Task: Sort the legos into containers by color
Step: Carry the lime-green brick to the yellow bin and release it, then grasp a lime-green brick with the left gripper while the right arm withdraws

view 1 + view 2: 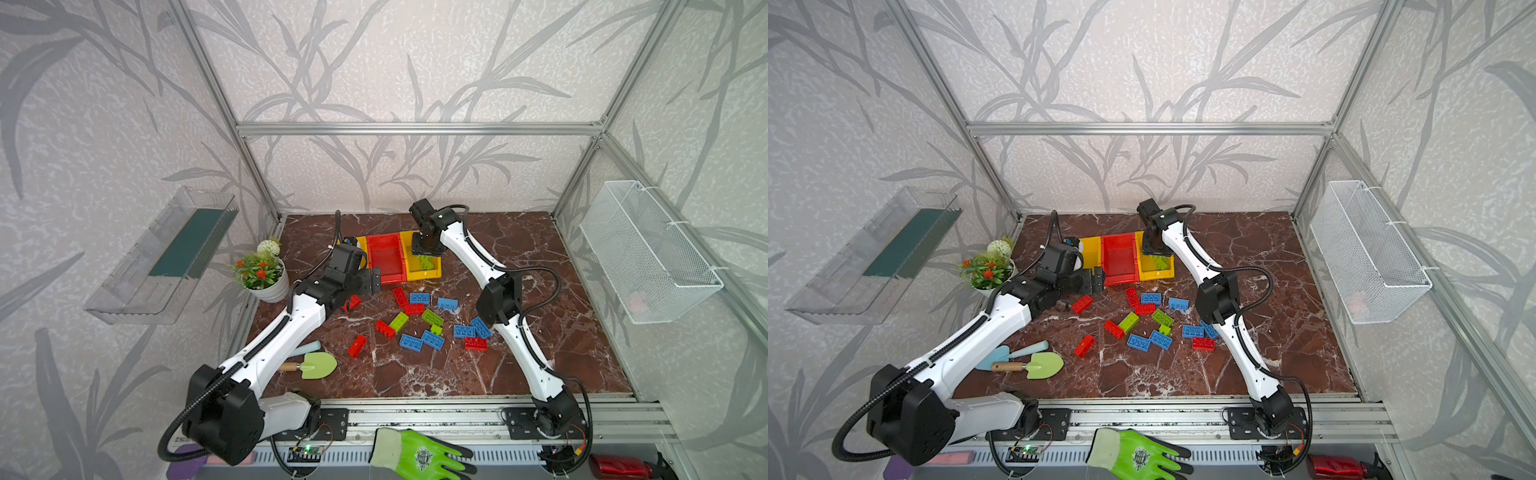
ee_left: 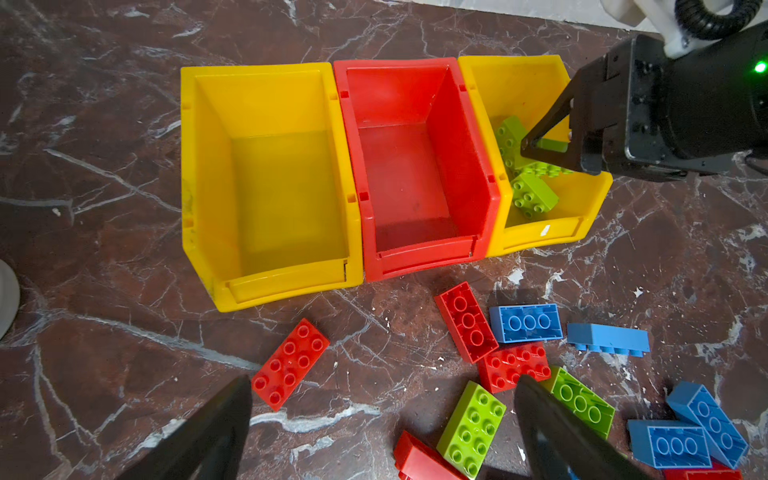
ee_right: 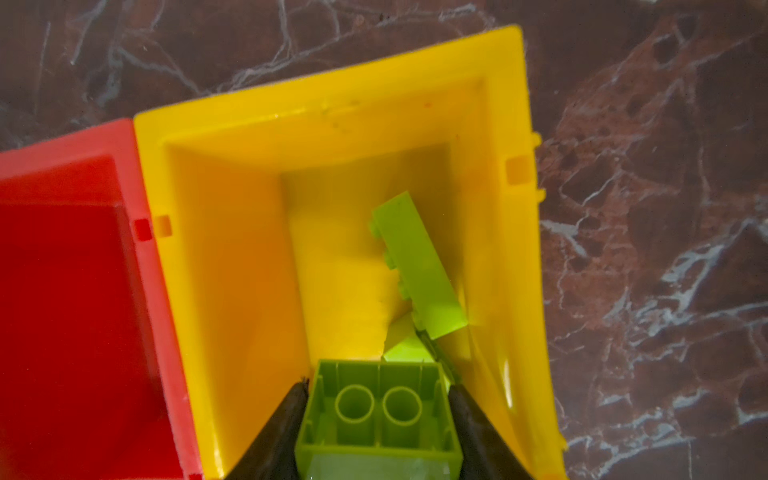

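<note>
The left gripper (image 2: 384, 382) gapes wide and empty just in front of the containers (image 2: 395, 62), near a red brick (image 2: 289, 363). Toward the worktop's (image 1: 540, 249) rear edge the right gripper (image 3: 378, 386) hangs in the right yellow bin (image 3: 332, 108), jaws opening around a lime green brick (image 3: 378, 419). Better to release low, clear of the walls, among the green bricks (image 3: 415, 266) inside

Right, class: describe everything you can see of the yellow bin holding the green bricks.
The yellow bin is a glossy plastic open-top box with sloping walls and a low front lip. It stands upright on the marble-patterned tabletop at the right arm's end of the row, its side against the red bin. Lime green bricks lie jumbled inside. The right gripper hangs over it, opening around another lime green brick, whose hollow underside faces the wrist camera.
</note>
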You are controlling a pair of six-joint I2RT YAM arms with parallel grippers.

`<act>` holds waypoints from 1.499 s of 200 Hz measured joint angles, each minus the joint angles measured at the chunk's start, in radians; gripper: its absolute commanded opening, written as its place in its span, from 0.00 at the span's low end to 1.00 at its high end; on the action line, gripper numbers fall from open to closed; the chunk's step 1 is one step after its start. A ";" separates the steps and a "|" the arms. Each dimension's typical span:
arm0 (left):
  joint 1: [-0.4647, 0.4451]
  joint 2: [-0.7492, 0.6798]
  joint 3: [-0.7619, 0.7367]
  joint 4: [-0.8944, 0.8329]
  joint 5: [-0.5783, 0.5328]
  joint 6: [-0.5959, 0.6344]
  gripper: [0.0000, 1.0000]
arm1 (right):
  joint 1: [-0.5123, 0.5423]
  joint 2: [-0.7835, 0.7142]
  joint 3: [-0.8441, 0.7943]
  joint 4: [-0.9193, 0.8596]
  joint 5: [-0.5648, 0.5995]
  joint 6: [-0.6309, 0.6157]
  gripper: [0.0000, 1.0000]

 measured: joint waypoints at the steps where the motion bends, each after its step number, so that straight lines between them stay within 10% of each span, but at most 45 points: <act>1: 0.000 0.000 0.000 0.000 0.000 0.000 0.98 | -0.001 0.000 -0.001 0.002 -0.002 0.000 0.69; 122: -0.034 0.024 0.015 -0.021 0.079 -0.007 0.97 | -0.015 -0.195 -0.095 0.014 -0.108 -0.129 0.99; 237: -0.236 0.222 -0.037 -0.023 0.093 0.088 0.87 | -0.052 -1.138 -1.313 0.135 -0.101 -0.116 0.99; 300: -0.255 0.380 -0.020 -0.008 0.095 0.163 0.84 | -0.103 -1.375 -1.499 0.172 -0.103 -0.074 0.99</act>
